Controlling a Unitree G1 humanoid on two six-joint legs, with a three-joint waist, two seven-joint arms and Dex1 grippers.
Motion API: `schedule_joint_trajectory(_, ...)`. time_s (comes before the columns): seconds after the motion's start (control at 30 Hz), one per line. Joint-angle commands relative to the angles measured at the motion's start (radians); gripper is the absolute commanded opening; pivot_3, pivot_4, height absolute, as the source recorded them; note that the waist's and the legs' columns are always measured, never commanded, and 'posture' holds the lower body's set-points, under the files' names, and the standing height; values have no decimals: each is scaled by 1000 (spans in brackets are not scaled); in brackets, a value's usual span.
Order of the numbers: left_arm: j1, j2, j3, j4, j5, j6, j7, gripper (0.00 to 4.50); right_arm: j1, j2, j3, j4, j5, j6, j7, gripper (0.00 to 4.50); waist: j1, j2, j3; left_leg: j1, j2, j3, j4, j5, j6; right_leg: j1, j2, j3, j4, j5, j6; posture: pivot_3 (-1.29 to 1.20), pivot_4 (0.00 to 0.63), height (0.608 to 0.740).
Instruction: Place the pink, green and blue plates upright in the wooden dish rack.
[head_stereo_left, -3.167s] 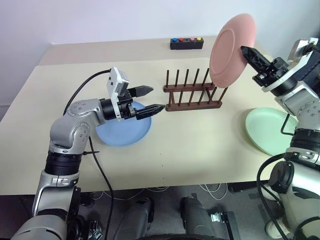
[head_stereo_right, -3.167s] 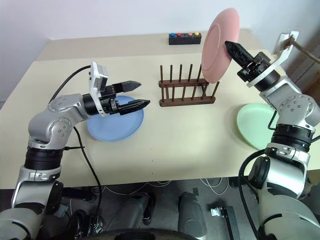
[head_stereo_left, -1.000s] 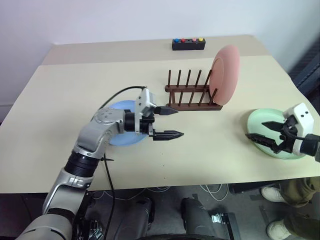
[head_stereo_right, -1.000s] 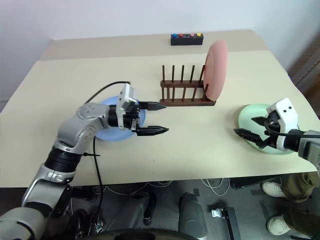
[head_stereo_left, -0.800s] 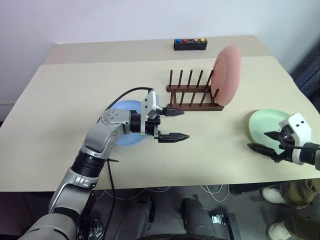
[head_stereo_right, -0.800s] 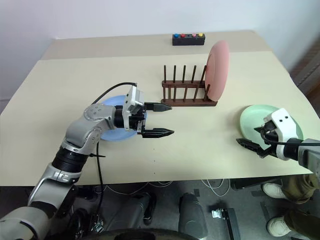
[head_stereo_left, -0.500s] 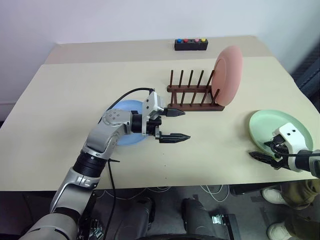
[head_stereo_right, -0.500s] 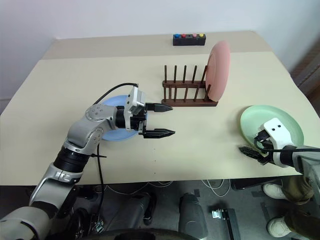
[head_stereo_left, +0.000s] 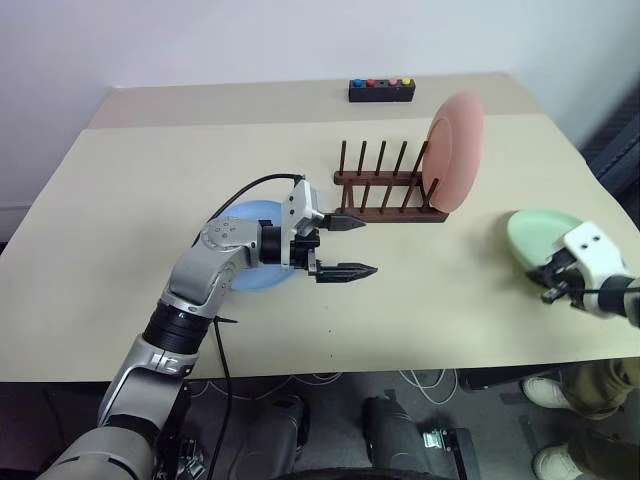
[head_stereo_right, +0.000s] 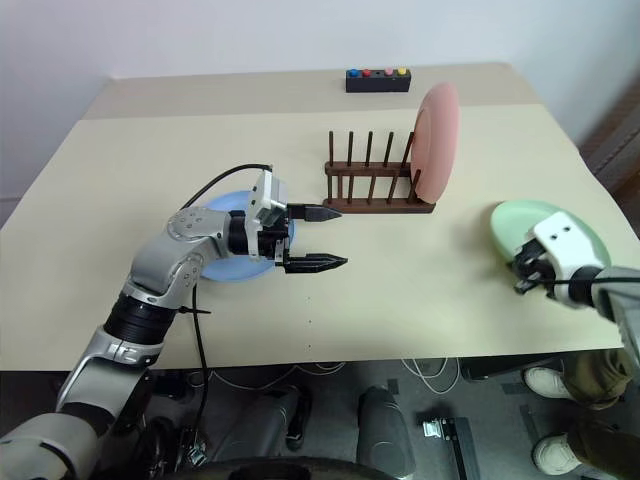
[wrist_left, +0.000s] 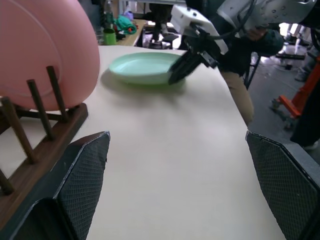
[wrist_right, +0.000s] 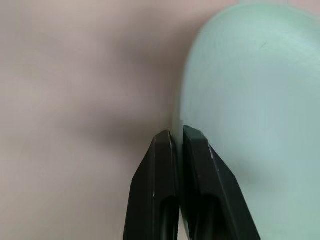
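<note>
The pink plate (head_stereo_left: 455, 152) stands upright at the right end of the wooden dish rack (head_stereo_left: 385, 197). The blue plate (head_stereo_left: 250, 258) lies flat, partly hidden under my left arm. My left gripper (head_stereo_left: 350, 247) hovers open and level just right of it, pointing towards the rack's front. At the table's right edge is the green plate (head_stereo_left: 538, 232). My right gripper (wrist_right: 176, 134) is shut on its near rim. The left wrist view shows the green plate (wrist_left: 142, 67) with a shadow under it.
A small black box with coloured buttons (head_stereo_left: 381, 89) sits at the far edge. The rack's other slots hold nothing. Bare tabletop (head_stereo_left: 440, 290) lies between rack and front edge. A person's legs (head_stereo_left: 590, 385) stand off the table's right front corner.
My right gripper went from open to shut on the green plate's rim and swung right and away. The plate now sits farther back and looks tipped. My left arm moved a little.
</note>
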Motion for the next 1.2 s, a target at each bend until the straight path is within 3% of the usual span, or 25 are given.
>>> schedule_joint_trajectory(0.03, -36, -23, 50, -4, -28, -9, 25, 4500, -143, 27, -83, 88, 4, -100, -84, 24, -1, 0, 0, 0, 0, 0, 0, 0, 0, 0, 0, 0, 0, 0, 0, 0, 150, 740)
schedule_joint_trajectory(0.2, -54, -38, 83, 12, -27, -16, 49, 4500, -412, 180, -252, 51, 265, -77, -96, 24, -11, 1, 1, 0, 1, 0, -2, 0, 0, -2, 1, 0, 0, 0, 0, 0, 150, 740)
schedule_joint_trajectory(0.3, -58, -39, 96, 15, -40, -5, 57, 4500, -514, 214, -287, 55, 338, -112, -85, 24, -8, 1, 1, -1, 0, 0, -2, 0, 0, -2, 1, 0, 1, 0, 0, 0, 150, 740)
schedule_joint_trajectory(0.43, -47, -34, 119, -3, -53, -4, 68, 4500, -695, 303, -338, 18, 578, -79, -49, 24, -4, 0, 1, -1, 0, -1, -2, 0, 0, -2, 0, 0, 0, 0, 0, 0, 150, 740)
schedule_joint_trajectory(0.83, 4, 31, 158, -63, -72, 26, 89, 4500, -770, 488, -270, -59, 1028, 189, -93, 24, -9, 1, 1, -1, 0, -2, -3, 0, 0, -4, 0, 0, 1, 0, 0, 0, 150, 740)
schedule_joint_trajectory(0.97, 21, 62, 168, -77, -68, 32, 107, 4500, -741, 518, -223, -67, 1049, 216, -94, 24, -15, 1, 1, -1, 0, -2, -3, 0, 0, -5, 0, 0, 1, 0, 0, 0, 150, 740)
schedule_joint_trajectory(1.2, 47, 84, 177, -115, -79, 50, 124, 4500, -672, 549, -150, 5, 922, 138, -49, 24, -23, 1, 1, -1, 0, -2, -3, 0, 0, -4, 1, 0, 1, 0, 0, 0, 150, 740)
